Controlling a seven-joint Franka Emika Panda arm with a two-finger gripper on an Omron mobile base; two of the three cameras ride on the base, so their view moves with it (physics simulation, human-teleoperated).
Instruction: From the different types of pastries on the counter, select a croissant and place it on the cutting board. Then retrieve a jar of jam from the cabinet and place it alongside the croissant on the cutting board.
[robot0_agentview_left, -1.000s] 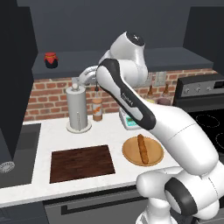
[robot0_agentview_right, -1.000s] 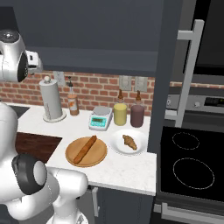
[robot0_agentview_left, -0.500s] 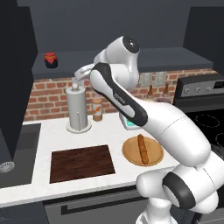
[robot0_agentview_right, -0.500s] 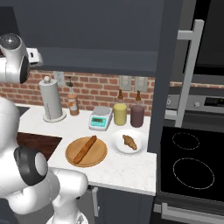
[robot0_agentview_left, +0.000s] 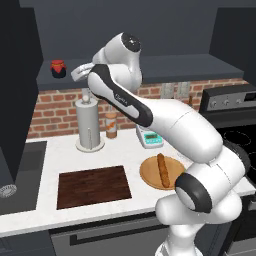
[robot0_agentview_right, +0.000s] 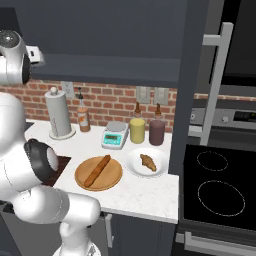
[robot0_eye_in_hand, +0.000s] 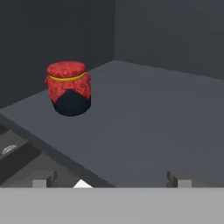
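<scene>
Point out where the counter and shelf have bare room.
The cutting board is bare. The cabinet shelf is open beside the jam jar. It is crowded along the brick wall: paper towel holder, scale, bottles.

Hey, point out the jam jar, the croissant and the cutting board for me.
jam jar (robot0_eye_in_hand: 68, 89), hand view, on its red cloth top.
croissant (robot0_agentview_right: 147, 161), right base view, on its middle, on the white plate.
cutting board (robot0_agentview_left: 92, 185), left base view, on its bare middle.
</scene>
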